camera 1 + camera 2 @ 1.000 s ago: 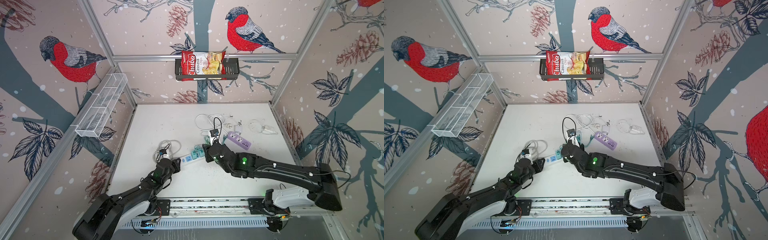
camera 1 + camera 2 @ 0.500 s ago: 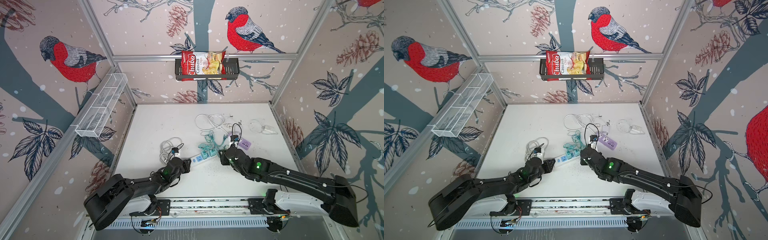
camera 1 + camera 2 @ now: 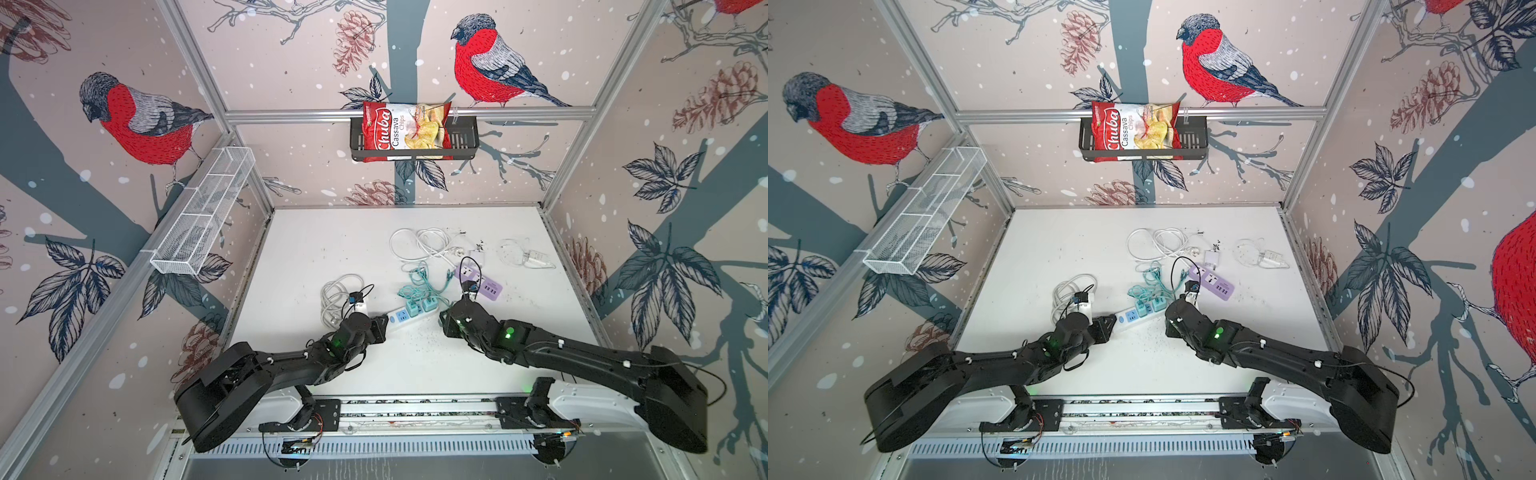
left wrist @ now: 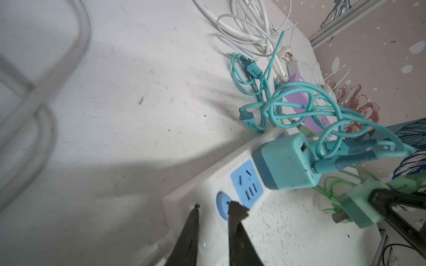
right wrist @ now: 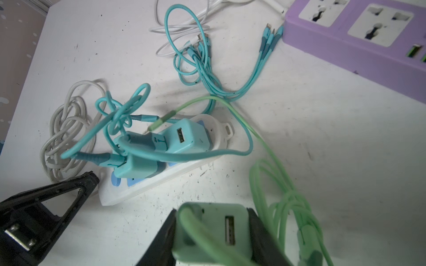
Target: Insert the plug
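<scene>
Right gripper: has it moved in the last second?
Yes. The right gripper, shut on the green charger, has shifted rightward and frontward in both top views, ending just in front of the fixed purple power strip.

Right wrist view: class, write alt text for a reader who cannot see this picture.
The right pincer grips a pale green USB charger, a green cable trailing off beside it. Beyond lies a white power strip with two teal chargers plugged in and the left pincer at its end; a purple power strip sits farther off.
</scene>
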`<control>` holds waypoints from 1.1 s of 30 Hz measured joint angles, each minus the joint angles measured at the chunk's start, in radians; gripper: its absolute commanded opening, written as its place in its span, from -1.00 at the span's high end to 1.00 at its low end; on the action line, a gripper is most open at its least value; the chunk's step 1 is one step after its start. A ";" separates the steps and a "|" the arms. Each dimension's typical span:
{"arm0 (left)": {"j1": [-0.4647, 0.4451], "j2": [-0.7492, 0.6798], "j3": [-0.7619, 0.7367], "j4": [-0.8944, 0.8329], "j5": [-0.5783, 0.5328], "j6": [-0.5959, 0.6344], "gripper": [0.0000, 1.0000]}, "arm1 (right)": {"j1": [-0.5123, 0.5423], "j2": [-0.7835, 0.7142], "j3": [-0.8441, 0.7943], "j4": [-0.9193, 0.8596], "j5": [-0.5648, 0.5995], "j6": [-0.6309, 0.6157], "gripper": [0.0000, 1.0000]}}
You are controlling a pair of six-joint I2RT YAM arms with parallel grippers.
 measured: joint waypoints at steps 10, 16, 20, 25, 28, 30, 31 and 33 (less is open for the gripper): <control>-0.008 0.106 0.017 0.115 -0.004 0.004 0.59 | -0.063 0.155 0.047 0.117 -0.070 -0.060 0.72; -0.035 0.148 0.030 0.154 -0.005 0.003 0.60 | -0.103 0.214 0.068 0.166 -0.095 -0.107 0.74; -0.053 0.168 0.033 0.177 -0.008 -0.001 0.62 | -0.122 0.217 0.074 0.191 -0.095 -0.132 0.74; -0.084 0.233 0.068 0.221 -0.011 -0.021 0.64 | -0.141 0.234 0.070 0.222 -0.099 -0.155 0.75; -0.128 0.304 0.121 0.246 -0.009 -0.020 0.67 | -0.144 0.245 0.057 0.242 -0.095 -0.158 0.75; -0.153 0.360 0.166 0.262 -0.003 -0.020 0.71 | -0.151 0.252 0.052 0.240 -0.089 -0.160 0.76; -0.164 0.390 0.189 0.273 0.006 -0.021 0.72 | -0.156 0.253 0.051 0.239 -0.086 -0.159 0.76; -0.177 0.430 0.209 0.308 0.030 -0.024 0.72 | -0.158 0.246 0.048 0.239 -0.081 -0.161 0.76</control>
